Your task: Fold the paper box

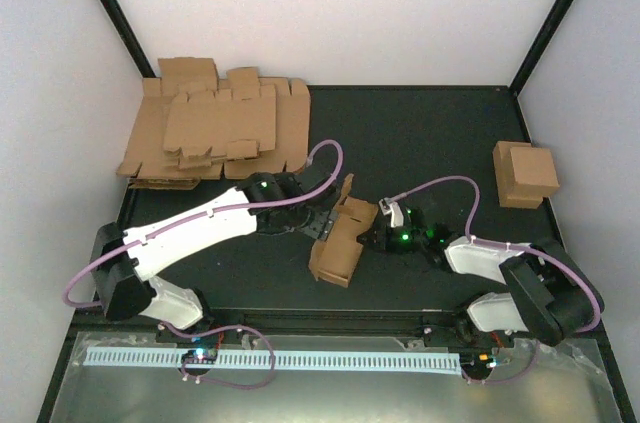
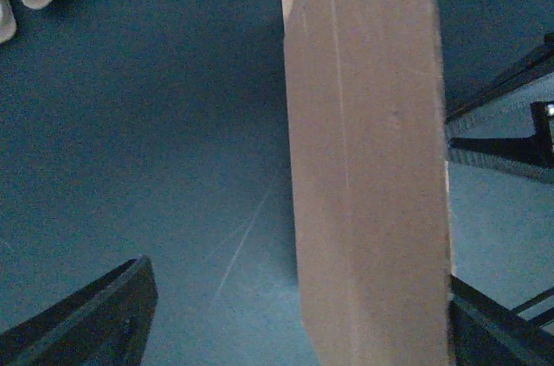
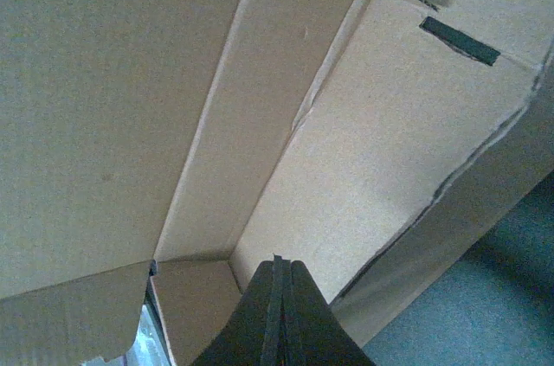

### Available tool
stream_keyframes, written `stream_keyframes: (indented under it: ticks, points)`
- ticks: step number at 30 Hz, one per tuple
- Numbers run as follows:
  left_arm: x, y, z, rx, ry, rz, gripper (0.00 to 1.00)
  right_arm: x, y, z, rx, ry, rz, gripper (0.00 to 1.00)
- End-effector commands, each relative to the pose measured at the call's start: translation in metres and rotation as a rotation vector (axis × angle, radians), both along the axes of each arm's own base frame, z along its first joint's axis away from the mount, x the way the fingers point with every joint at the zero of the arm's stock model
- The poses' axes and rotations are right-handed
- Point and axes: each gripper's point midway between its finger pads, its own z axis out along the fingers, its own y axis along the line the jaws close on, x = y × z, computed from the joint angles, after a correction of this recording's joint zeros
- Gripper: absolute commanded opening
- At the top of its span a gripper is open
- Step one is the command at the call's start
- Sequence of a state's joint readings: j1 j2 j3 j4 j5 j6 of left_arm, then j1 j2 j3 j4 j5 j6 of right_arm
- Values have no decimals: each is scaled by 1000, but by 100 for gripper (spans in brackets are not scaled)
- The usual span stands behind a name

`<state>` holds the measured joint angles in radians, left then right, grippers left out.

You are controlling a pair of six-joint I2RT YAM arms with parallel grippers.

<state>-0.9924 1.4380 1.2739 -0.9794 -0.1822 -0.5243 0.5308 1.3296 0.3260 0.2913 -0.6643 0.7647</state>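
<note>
The paper box is half-formed brown cardboard standing on the black mat mid-table, its flaps raised. My left gripper reaches it from the left. In the left wrist view one tall cardboard wall stands between the wide-apart fingers, close to the right one and far from the left; my left gripper is open. My right gripper comes in from the right. Its tip is shut, empty, and pokes inside the box near an inner corner where the walls meet.
A pile of flat brown blanks lies at the back left. A finished folded box stands at the right edge of the mat. White enclosure walls surround the table. A metal rail runs along the near edge.
</note>
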Motion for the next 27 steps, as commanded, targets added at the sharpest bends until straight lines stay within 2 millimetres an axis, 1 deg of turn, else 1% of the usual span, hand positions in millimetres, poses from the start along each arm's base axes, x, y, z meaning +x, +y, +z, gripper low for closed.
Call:
stream_keyframes:
  ticks: [1, 7, 16, 18, 19, 21, 24, 25, 27]
  points:
    - [1, 14, 10, 9, -24, 5, 75, 0, -2, -8, -34, 7, -3, 2]
    - [1, 19, 10, -11, -18, 11, 62, -1, -3, -7, -38, 3, 0, 2]
    - [-1, 25, 4, -14, 15, 15, 45, -1, -2, -5, -35, -1, 2, 2]
    - [0, 26, 3, -16, 17, 15, 38, 0, -2, -4, -34, -3, 1, 2]
    - [0, 26, 4, -19, 19, 14, 32, 0, -2, -4, -34, -4, 2, 2]
    - [-2, 24, 5, -35, 26, 7, 23, 0, -2, -3, -33, -7, 3, 2]
    - [-4, 20, 7, -71, 35, -8, 5, 0, -2, -3, -32, -8, 6, 2]
    - [-4, 19, 9, -80, 32, -10, 2, 0, -2, -2, -31, -11, 8, 2]
    - [-4, 20, 12, -88, 21, -18, 2, 3, 0, 6, -31, -40, 14, 2]
